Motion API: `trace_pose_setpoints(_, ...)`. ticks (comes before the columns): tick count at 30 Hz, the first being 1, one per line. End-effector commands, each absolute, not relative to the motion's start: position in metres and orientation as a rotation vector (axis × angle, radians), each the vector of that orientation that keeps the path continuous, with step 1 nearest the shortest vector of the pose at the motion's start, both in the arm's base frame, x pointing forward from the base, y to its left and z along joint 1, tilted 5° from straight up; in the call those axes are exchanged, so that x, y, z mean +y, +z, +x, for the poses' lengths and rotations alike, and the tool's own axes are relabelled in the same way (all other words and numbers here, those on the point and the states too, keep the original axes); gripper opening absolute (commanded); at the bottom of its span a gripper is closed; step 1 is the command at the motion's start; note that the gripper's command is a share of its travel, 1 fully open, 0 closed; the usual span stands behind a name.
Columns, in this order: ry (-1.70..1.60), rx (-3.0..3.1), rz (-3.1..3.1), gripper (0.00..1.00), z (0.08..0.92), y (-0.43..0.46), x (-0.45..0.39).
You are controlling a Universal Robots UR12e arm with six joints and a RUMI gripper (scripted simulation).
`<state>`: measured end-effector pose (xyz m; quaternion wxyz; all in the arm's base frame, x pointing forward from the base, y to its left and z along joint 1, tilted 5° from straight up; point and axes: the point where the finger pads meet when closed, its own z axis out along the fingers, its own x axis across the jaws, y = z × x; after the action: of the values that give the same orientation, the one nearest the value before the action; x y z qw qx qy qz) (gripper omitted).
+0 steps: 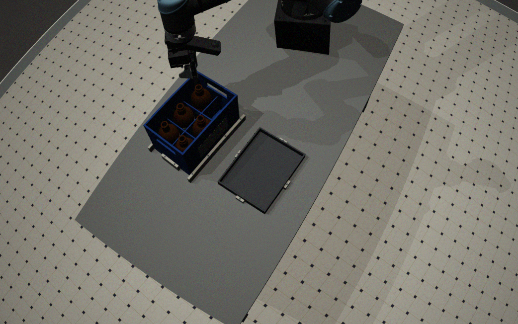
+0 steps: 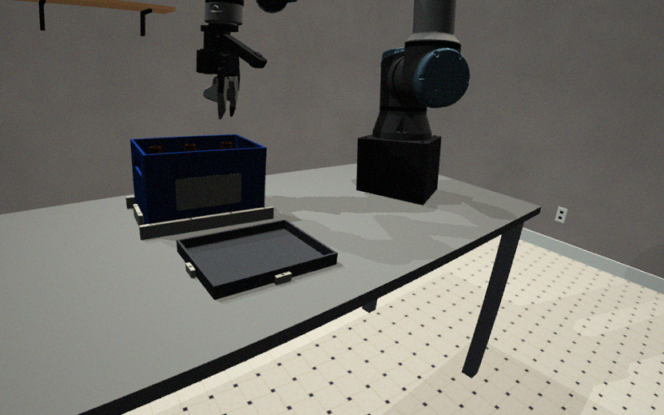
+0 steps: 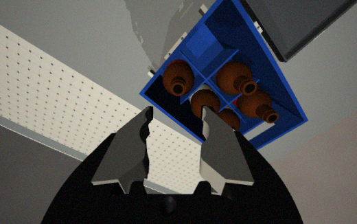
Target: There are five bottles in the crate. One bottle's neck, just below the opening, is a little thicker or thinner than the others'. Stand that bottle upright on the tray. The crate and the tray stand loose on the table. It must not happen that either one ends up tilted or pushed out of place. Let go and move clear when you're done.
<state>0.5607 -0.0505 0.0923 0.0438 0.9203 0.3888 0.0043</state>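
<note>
The blue crate holds five upright brown bottles. Beside the empty compartment stand one bottle and, on the tray side, another. A middle bottle and two bottles at the far end from the base, one and one, fill the rest. I cannot tell which neck differs. The dark tray is empty. My gripper is partly open and empty, above the crate's base-side end.
Pale rails line the crate's foot. Small pale blocks sit against the tray's sides. The arm's black base block stands at the table's back. Blue divider walls separate the bottles.
</note>
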Motion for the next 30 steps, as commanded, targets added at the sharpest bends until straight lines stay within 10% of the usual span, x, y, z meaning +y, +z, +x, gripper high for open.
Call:
trace_pose_setpoints(1,0.015,1.189,2.814,0.38,0.561,0.092,-0.05)
trace_pose_setpoints(30,0.011,1.189,2.817,0.38,0.56,0.075,-0.051)
